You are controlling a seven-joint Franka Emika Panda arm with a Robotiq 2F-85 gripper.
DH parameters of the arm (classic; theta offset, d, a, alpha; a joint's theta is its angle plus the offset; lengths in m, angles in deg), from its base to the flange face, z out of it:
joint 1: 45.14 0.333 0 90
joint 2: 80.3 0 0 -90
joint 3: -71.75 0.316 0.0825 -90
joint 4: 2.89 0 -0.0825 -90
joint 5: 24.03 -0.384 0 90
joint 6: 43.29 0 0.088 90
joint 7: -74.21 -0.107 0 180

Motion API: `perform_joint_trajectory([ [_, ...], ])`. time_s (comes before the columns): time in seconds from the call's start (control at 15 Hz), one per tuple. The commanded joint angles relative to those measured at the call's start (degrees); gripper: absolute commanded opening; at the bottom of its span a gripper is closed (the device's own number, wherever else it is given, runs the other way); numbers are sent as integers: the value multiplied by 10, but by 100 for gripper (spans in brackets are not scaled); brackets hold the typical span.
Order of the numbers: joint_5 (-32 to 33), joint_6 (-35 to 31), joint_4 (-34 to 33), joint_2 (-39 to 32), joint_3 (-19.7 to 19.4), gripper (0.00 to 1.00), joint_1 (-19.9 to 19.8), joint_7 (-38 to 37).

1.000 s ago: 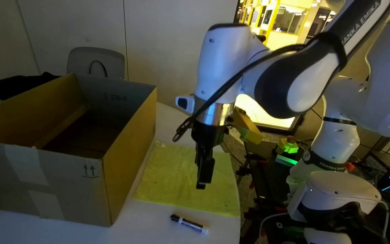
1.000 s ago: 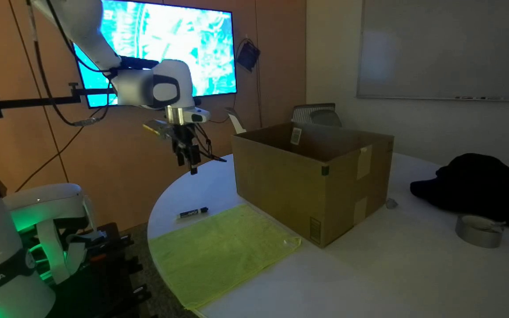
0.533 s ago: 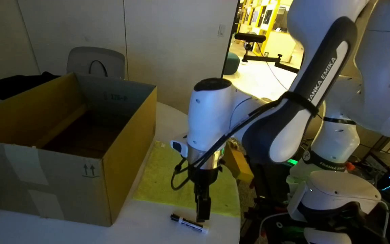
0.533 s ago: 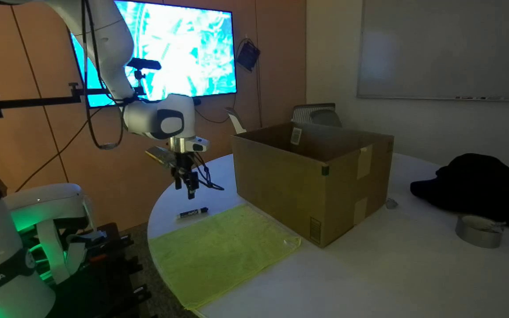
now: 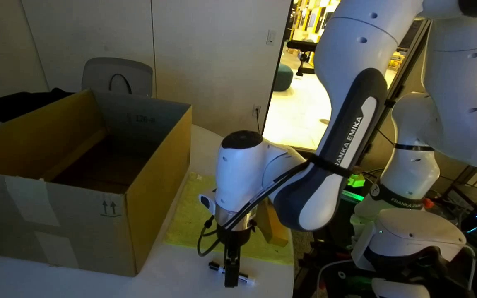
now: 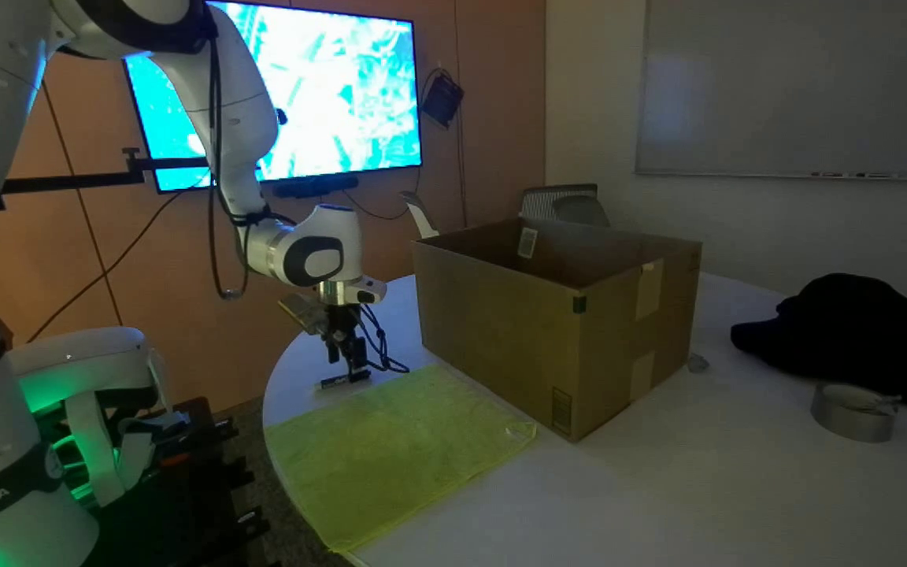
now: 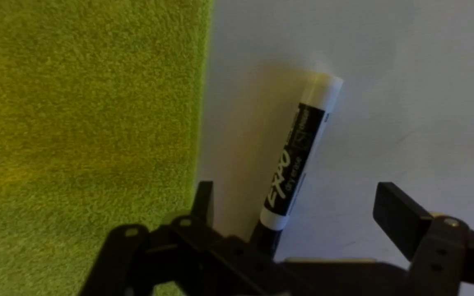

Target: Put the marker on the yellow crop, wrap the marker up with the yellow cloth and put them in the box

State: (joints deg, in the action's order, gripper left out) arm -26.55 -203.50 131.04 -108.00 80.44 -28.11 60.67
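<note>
The black-and-white marker lies on the white table just off one edge of the yellow cloth; its dark cap end is partly hidden by the gripper in the wrist view. My gripper is open, its fingers wide apart with the marker slanting between them, nearer the left one and apart from both. In an exterior view the gripper hangs low over the marker and covers its middle. The cloth is spread flat. Beside it stands the brown cardboard box, open at the top.
The box's near side wall rises close along the cloth's edge. A grey tape roll and a black heap of fabric are on the table beyond the box. The round table's edge runs close past the marker.
My gripper has come down from well above the table to just over the marker, staying open. Marker, cloth and box have not moved.
</note>
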Motion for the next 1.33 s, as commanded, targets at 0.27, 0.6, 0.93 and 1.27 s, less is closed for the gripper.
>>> perform_joint_trajectory([
  [0.27, -2, -11, -45, -60, -22, 100, 19, -22],
  [0.6, -8, 14, -49, -51, -12, 51, 15, -22],
  [0.93, -2, 51, -53, -32, -11, 13, 27, -31],
  [1.27, 3, 84, -53, -16, -14, 8, 30, -37],
])
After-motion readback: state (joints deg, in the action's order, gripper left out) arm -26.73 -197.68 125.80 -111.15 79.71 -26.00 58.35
